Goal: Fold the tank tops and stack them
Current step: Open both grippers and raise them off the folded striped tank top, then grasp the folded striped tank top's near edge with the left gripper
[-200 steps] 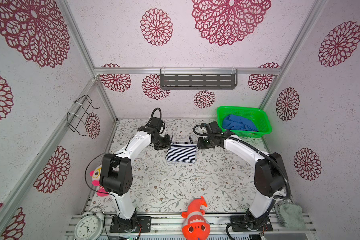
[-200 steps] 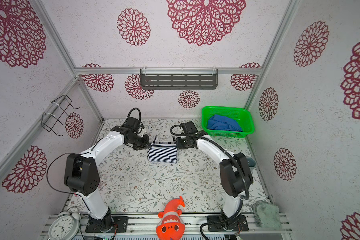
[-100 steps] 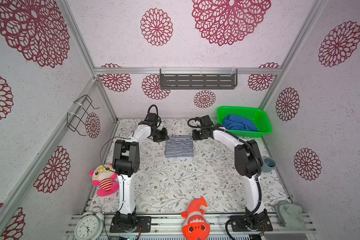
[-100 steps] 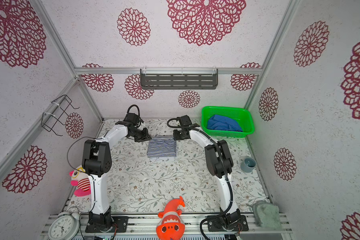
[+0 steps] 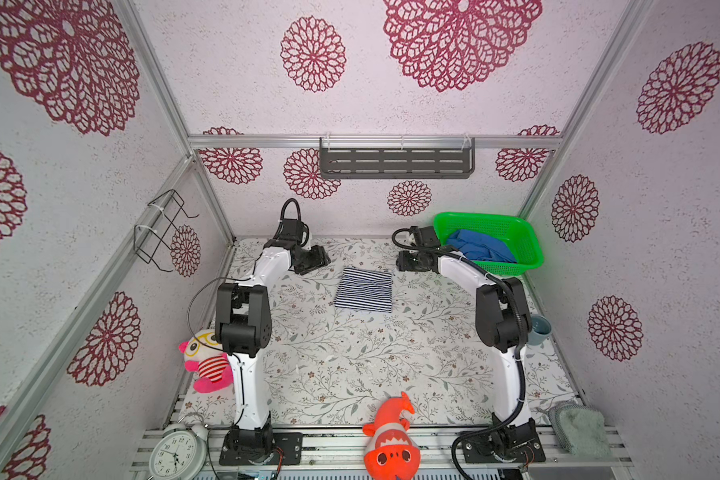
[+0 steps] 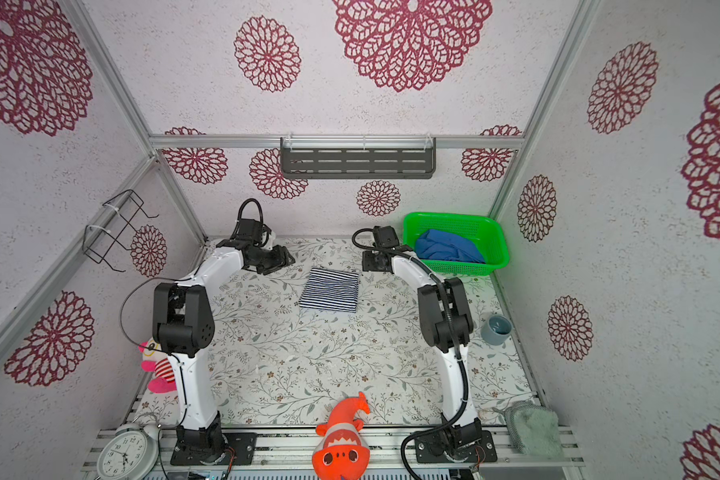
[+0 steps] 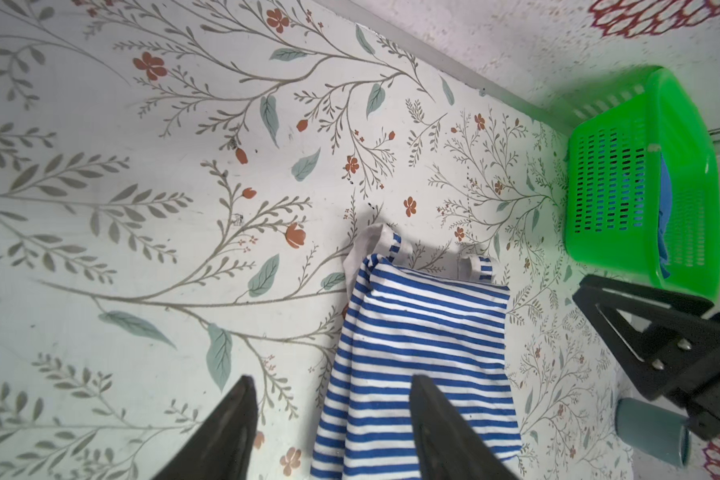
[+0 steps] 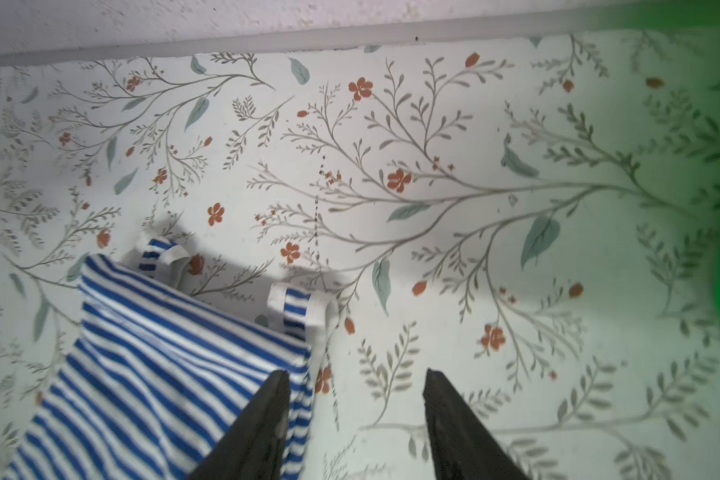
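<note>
blue top [image 5: 474,249] in one basket [image 5: 529,253], one striped top [image 5: 364,289] folded; left tool [image 7: 331,380], right tool [image 8: 356,374] spread.

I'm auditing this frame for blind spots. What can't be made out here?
Blue tank top: both top views, bunched in the green basket; the wall hides its lower part.
Striped tank top: left wrist view, cut off at the picture's edge; folded-under layers hidden.
Grey cup: a top view, partly behind the right arm.
</note>
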Robot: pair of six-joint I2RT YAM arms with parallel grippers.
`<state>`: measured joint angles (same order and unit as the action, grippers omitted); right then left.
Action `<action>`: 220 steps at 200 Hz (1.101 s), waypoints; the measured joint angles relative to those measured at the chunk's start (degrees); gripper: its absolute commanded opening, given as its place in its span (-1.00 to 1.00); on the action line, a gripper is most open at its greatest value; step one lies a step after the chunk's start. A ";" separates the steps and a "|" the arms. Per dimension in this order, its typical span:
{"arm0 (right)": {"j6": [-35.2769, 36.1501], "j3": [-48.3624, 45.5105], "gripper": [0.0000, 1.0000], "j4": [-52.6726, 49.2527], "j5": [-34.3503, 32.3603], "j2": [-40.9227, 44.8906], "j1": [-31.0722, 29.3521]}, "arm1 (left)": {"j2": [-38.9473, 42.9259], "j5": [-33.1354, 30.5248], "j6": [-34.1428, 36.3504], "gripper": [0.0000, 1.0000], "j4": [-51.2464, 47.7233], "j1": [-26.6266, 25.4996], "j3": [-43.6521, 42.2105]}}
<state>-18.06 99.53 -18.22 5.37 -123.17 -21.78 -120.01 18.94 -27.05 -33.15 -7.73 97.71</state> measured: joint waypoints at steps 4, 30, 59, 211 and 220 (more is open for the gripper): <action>-0.81 -1.95 -0.24 0.79 0.28 1.33 -0.22 | 0.61 -0.31 -0.37 0.02 0.48 -0.26 -1.18; -4.72 -11.28 -0.41 5.05 2.38 7.34 -2.95 | 1.60 -0.72 -3.06 -0.03 3.21 -3.21 -6.40; -7.87 -15.19 -0.45 9.94 3.48 7.56 -7.15 | 0.31 -1.01 -5.29 -0.06 4.50 -7.19 -5.79; -7.87 -25.44 0.00 10.73 -5.81 20.79 -7.85 | 2.86 -10.32 -7.26 -0.05 2.19 -11.63 -0.76; -7.52 -26.32 0.13 10.69 -6.64 22.73 -7.21 | 2.36 -12.07 -6.62 -0.04 0.63 -13.00 1.20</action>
<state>-25.58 73.21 -7.53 -1.28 -100.44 -28.99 -117.64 6.87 -33.67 -32.51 -20.73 98.91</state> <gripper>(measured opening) 0.487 0.471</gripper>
